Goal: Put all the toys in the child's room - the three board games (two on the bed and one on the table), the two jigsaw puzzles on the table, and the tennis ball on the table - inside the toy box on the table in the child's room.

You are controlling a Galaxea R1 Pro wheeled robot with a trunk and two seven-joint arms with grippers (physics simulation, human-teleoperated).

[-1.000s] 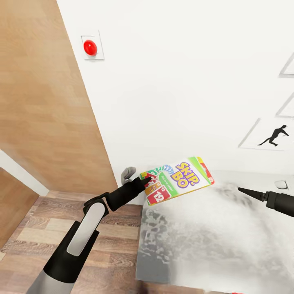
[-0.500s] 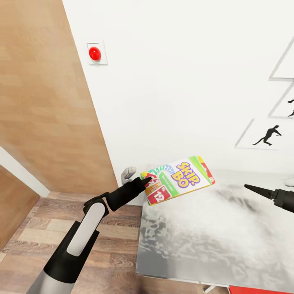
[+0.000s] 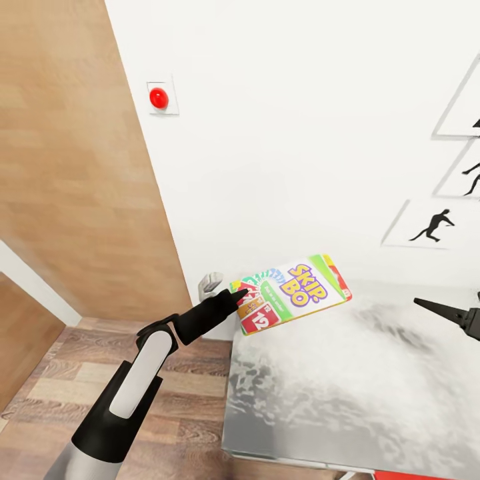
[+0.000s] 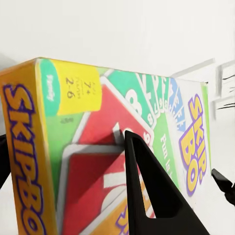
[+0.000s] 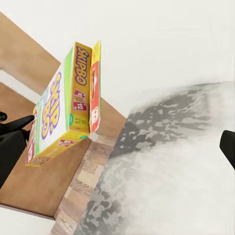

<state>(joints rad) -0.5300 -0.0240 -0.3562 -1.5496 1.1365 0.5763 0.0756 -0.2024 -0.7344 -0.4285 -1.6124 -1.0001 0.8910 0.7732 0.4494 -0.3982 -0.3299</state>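
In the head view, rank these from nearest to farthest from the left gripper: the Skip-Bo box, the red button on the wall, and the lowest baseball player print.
1. The Skip-Bo box: held in the left gripper, over the table's far left corner.
2. The red button: high on the white wall, above the gripper.
3. The lowest baseball player print: on the wall far to the right, above the table.

The white wall (image 3: 300, 133) closes off the far side; above the table (image 3: 353, 373) is open.
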